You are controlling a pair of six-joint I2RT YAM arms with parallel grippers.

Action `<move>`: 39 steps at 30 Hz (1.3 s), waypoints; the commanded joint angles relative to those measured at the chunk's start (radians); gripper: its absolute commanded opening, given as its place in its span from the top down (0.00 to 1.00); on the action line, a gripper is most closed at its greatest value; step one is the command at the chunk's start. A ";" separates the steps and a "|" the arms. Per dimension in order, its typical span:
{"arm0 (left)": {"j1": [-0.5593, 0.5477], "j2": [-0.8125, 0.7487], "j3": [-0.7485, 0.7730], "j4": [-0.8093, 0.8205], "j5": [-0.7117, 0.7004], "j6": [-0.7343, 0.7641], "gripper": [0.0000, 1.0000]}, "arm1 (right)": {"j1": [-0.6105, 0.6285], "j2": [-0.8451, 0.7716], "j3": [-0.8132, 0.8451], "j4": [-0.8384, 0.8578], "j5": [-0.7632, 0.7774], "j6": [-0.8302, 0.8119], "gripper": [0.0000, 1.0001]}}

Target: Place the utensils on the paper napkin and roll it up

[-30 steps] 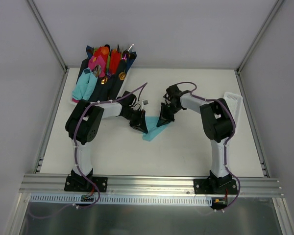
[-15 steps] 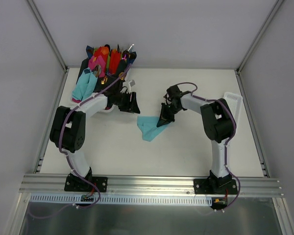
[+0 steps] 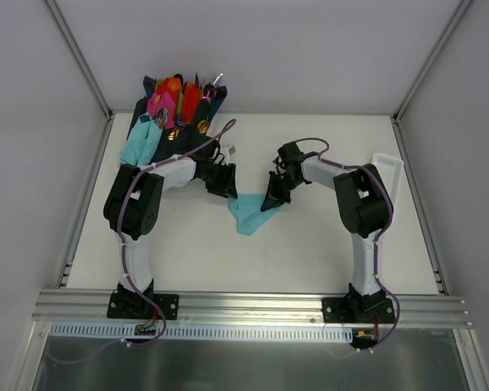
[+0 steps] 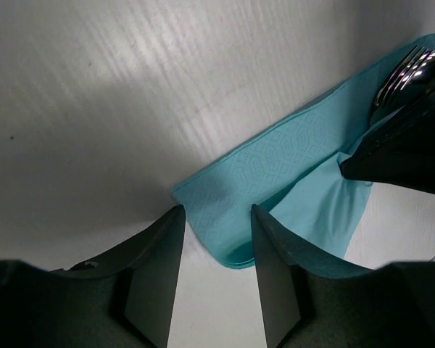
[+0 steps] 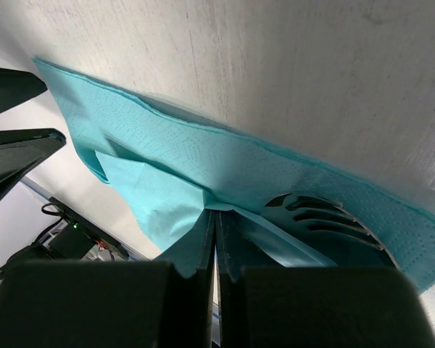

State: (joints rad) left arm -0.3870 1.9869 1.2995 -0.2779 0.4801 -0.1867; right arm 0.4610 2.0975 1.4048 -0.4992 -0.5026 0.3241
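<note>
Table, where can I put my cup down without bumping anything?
Free: the table strip between napkin and arm bases, and the far middle. Crowded: the bundle pile far left, the left end effector and right end effector at the napkin.

White table, grey walls, alu frame rail at near edge, soft even light

White-and-black arms — purple cables

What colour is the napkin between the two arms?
Teal-blue paper napkin, clearest in the left wrist view.
</note>
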 commanded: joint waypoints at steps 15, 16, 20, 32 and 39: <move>-0.046 -0.005 0.015 -0.015 -0.063 0.030 1.00 | 0.001 0.021 -0.044 -0.059 0.104 -0.008 1.00; -0.043 -0.041 0.017 -0.017 -0.039 0.024 1.00 | 0.001 0.018 -0.047 -0.059 0.105 -0.008 1.00; -0.038 -0.126 0.027 -0.015 0.058 0.010 1.00 | 0.001 0.012 -0.055 -0.058 0.119 0.003 1.00; -0.096 -0.079 0.014 -0.017 0.327 -0.086 1.00 | 0.001 -0.004 -0.063 -0.056 0.141 0.020 1.00; -0.162 -0.017 -0.016 -0.017 0.284 -0.080 1.00 | -0.001 -0.008 -0.064 -0.058 0.141 0.024 1.00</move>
State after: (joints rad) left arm -0.5259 1.9430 1.2964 -0.2848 0.7517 -0.2520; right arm 0.4614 2.0834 1.3792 -0.4824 -0.4980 0.3668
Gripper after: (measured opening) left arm 0.009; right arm 0.007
